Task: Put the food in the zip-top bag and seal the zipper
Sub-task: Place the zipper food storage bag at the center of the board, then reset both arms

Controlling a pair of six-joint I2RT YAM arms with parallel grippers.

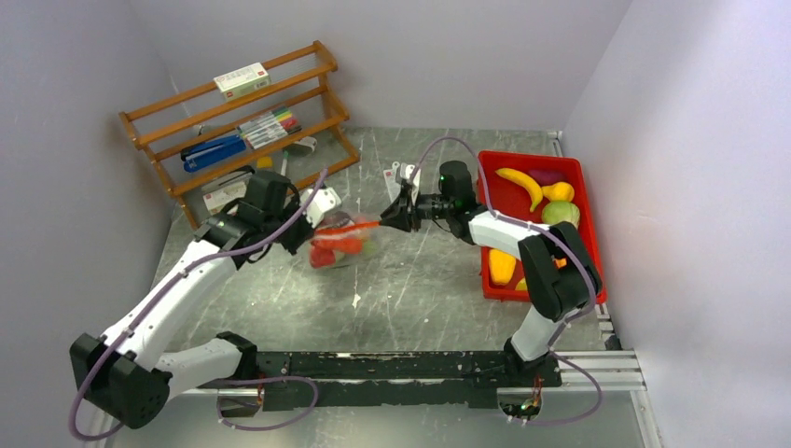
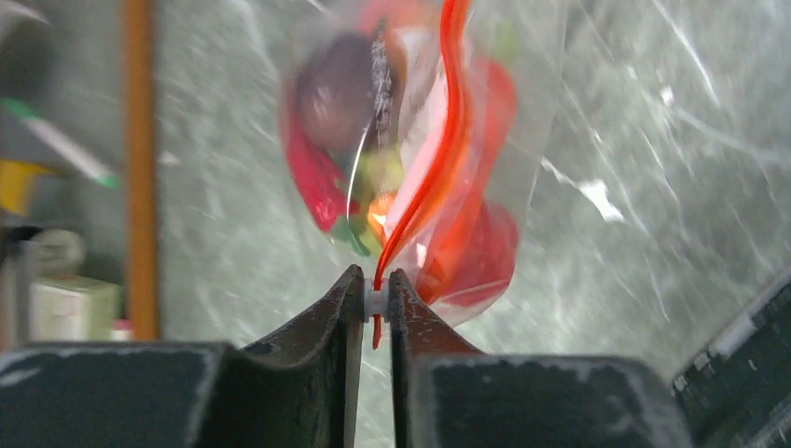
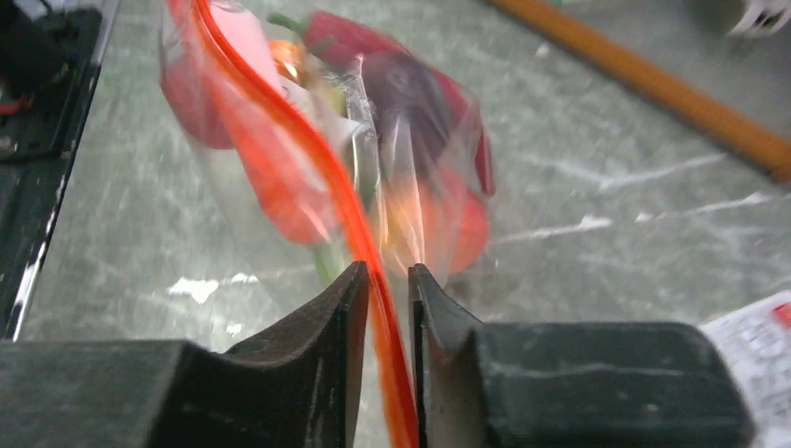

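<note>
Two arms reach inward over the table (image 1: 420, 280), one zip-top bag (image 1: 340, 245) held between them by its zipper (image 2: 438, 149). The left gripper (image 2: 375, 280) pinches one end of the strip, and the right gripper (image 3: 387, 275) is clamped on the other end. Inside the bag are one red chili (image 2: 312, 182), one dark purple ball (image 2: 340, 89) and other blurred food. One banana (image 1: 522, 182) and one green ball (image 1: 561, 214) lie in the red tray (image 1: 578, 168).

No legible text in any view.
White box (image 1: 242, 79) on the top shelf of the wooden rack (image 1: 187, 94), far left: red label patch, print too small to read.
White packet (image 3: 757, 350), right edge of the right wrist view: print blurred, unreadable.
</note>
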